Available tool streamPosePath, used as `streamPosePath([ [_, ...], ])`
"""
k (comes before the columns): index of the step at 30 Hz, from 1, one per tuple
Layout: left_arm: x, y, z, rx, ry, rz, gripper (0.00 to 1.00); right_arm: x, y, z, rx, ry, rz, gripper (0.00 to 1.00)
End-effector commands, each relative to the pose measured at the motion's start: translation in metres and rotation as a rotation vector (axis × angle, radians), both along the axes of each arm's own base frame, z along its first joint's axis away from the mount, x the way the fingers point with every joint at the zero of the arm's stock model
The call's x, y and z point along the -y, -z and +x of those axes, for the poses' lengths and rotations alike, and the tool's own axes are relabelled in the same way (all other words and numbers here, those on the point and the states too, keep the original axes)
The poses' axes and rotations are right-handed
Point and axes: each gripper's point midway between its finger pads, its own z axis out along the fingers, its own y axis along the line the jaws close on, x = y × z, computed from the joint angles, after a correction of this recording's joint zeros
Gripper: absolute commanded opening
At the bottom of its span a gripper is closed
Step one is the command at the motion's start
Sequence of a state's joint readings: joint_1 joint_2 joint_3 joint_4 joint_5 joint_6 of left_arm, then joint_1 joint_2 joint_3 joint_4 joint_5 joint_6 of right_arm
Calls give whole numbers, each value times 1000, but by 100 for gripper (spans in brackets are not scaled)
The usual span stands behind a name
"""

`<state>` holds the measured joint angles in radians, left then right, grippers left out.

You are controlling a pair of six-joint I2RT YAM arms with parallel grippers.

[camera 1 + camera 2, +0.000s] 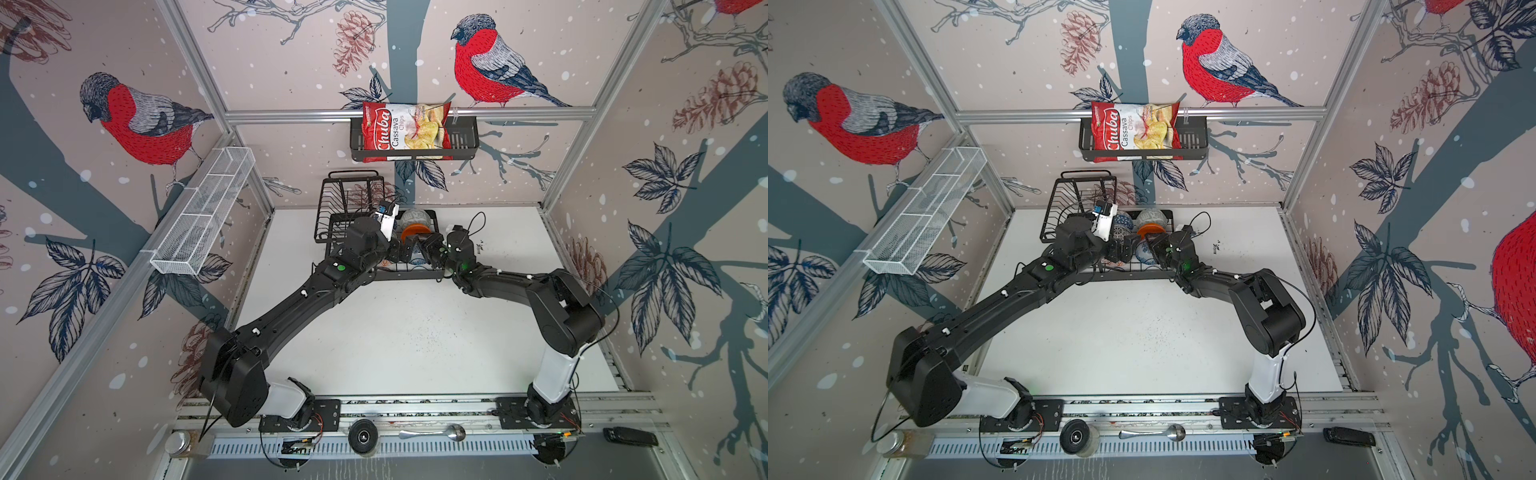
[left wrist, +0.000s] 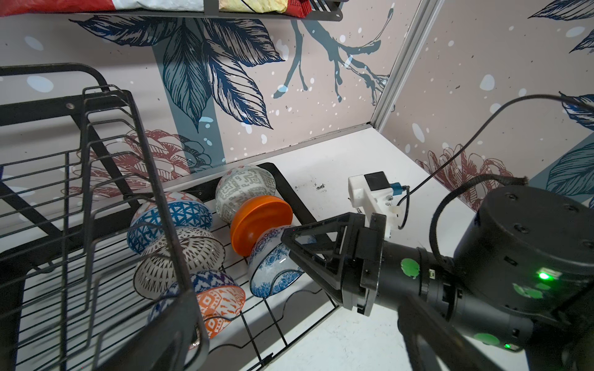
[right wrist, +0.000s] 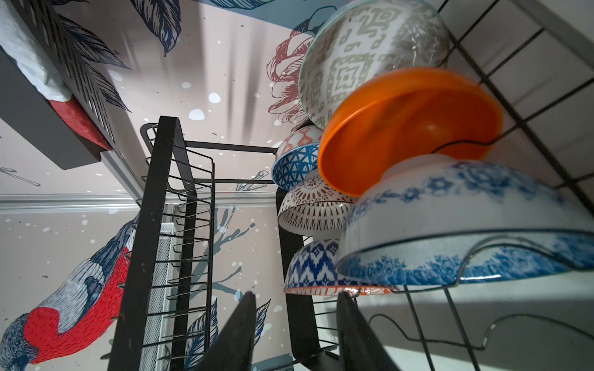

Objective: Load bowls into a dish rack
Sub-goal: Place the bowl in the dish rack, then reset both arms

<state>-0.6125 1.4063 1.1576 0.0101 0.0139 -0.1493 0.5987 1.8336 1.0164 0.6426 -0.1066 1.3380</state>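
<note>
The black wire dish rack [image 1: 332,199] [image 2: 106,180] stands at the table's back. Six bowls rest tilted on its wavy base. Blue-triangle [image 2: 170,221], black-lattice [image 2: 180,260] and red-orange [image 2: 218,302] bowls form one row. Grey-green [image 2: 246,189], plain orange [image 2: 260,221] [image 1: 415,230] and blue-flowered [image 2: 276,266] [image 3: 450,225] bowls form the row beside it. My right gripper [image 3: 299,302] [image 1: 417,246] is open and empty, just off the blue-flowered bowl's rim. My left gripper [image 2: 297,334] [image 1: 1121,249] is open wide over the rack's front edge, holding nothing.
A black shelf basket with a chips bag [image 1: 407,129] hangs on the back wall above the rack. A long white mesh basket [image 1: 203,212] is fixed to the left wall. A spoon [image 1: 434,433] and a jar [image 1: 178,442] lie on the front rail.
</note>
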Motion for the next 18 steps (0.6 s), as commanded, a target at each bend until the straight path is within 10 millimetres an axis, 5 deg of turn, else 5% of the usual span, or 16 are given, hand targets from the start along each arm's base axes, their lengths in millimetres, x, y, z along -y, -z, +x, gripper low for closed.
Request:
streamPosePath([
  [1,-2,-8,1,32,-9,-1,98,6,-7,1,30,19,-27,45],
  [9,-1,-20,-8,73,23,-33,98,15,-25,-2,83,51,-107,56],
  [18,-30,-62,-24,249,-53,-72,98,45,-66,-9,183,145,-247,90],
])
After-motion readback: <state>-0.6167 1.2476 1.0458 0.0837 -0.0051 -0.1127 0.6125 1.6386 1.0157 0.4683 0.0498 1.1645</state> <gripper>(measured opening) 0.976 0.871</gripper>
